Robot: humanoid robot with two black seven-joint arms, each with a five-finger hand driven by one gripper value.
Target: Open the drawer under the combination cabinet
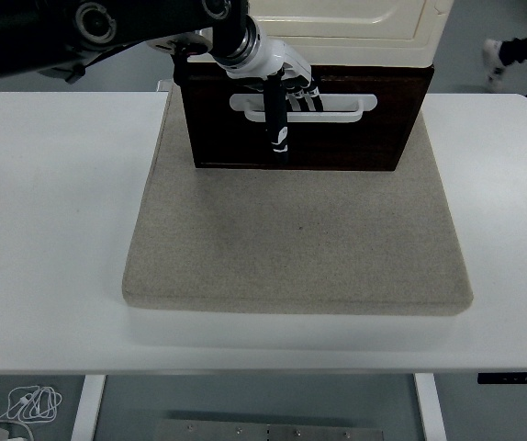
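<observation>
Head view: your left robot hand (286, 87) reaches in from the upper left and has its fingers (302, 90) hooked through the white handle (346, 105) of the dark wooden drawer (337, 138), thumb hanging down in front of the drawer face. The drawer sits under the cream upper cabinet (355, 28), at the far edge of the grey felt pad (300, 239) on the white worktop (52, 230). The right robot hand is not in view. Judgement: the drawer is rigid and looks moderately heavy, and the handle is stiff and smooth, so a slip is possible. Take hold at the handle's middle and pull straight toward the near edge; the unanchored cabinet may slide on the pad.
</observation>
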